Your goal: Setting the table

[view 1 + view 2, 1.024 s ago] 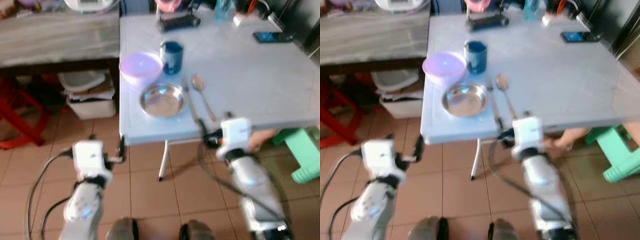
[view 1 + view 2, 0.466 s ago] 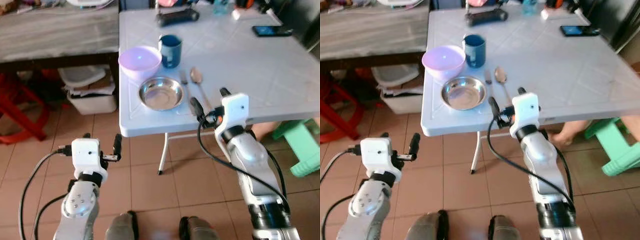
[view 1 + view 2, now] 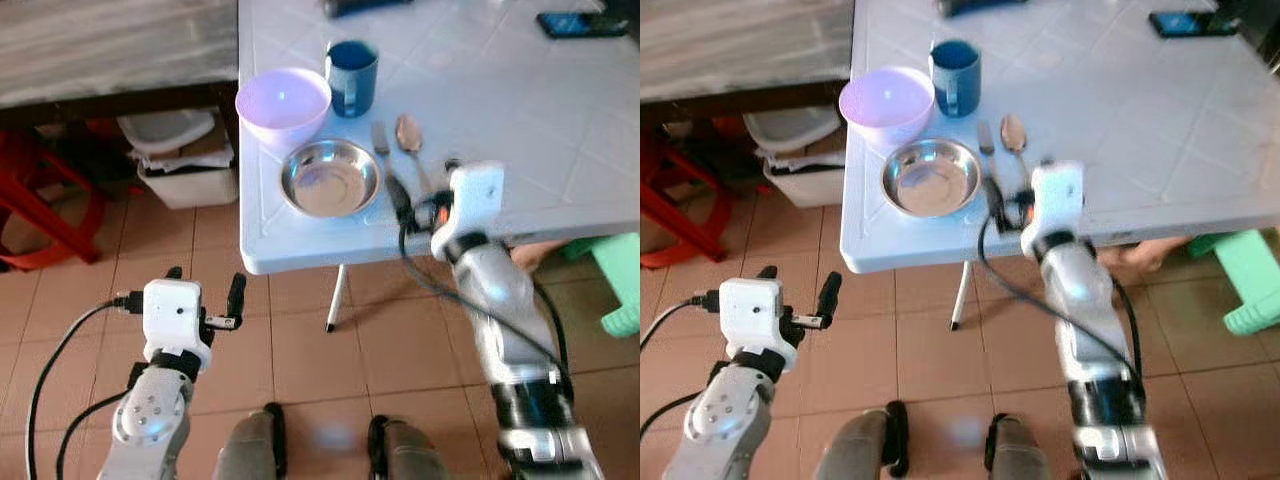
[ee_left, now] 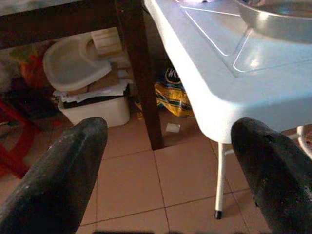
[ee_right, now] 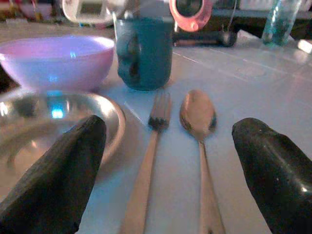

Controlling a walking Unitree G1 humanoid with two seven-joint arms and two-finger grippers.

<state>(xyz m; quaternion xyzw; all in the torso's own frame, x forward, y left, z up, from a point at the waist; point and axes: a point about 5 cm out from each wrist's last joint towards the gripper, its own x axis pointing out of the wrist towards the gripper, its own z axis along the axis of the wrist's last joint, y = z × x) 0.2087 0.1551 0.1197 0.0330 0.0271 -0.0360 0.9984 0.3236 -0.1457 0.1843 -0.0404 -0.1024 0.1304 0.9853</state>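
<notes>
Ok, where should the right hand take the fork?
Probably by the handle end near the table's front edge, coming in from that edge. The fork lies flat, tines toward the cup, close beside the spoon, and the open right hand already straddles both handles.

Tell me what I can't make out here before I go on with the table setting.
- Fork and spoon handles: near ends hidden behind the right gripper in the eye views.
- Blue mug: contents unseen; the right wrist view looks at its side.
- Steel bowl: cut off in the left wrist view.
</notes>
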